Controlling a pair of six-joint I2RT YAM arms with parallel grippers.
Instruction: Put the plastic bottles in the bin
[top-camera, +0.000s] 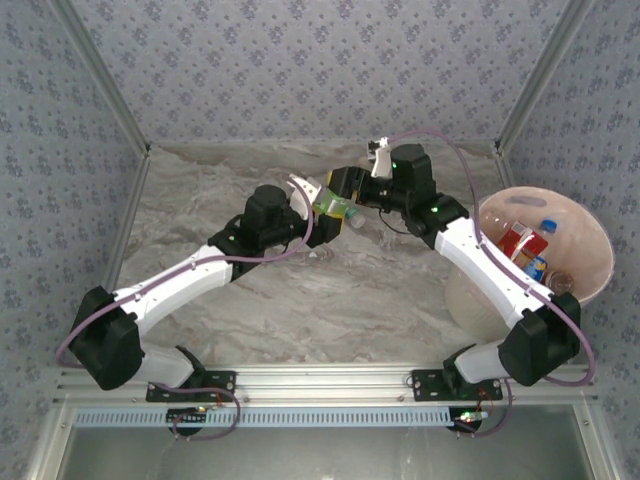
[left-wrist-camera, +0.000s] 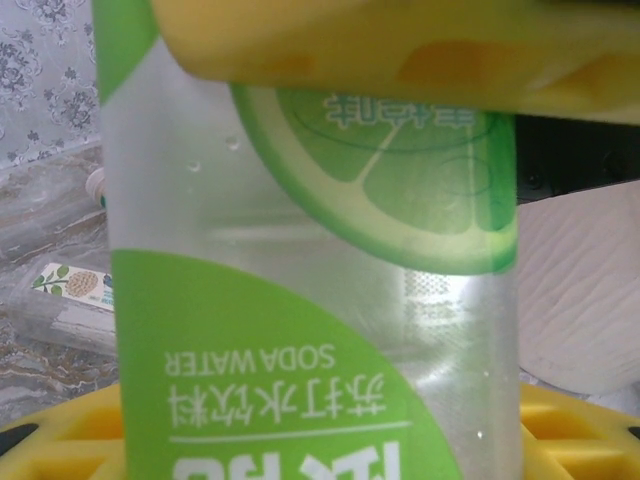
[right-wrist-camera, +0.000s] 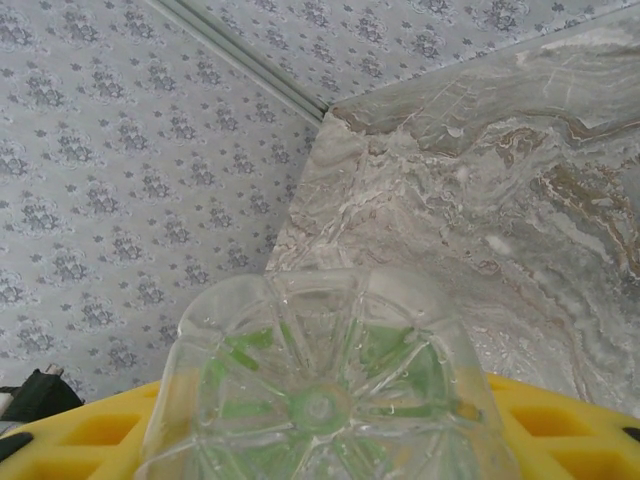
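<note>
Okay, handover step: my left end effector clamps the green soda bottle over the table, right end effector around its base, grip unclear; next needs left release, then bin.

Left arm, right arm meeting over far middle of table, barring way across; near table lying open; bin gaping at right.

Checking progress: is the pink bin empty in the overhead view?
No, a red-labelled bottle and others lie inside the pink bin.
</note>
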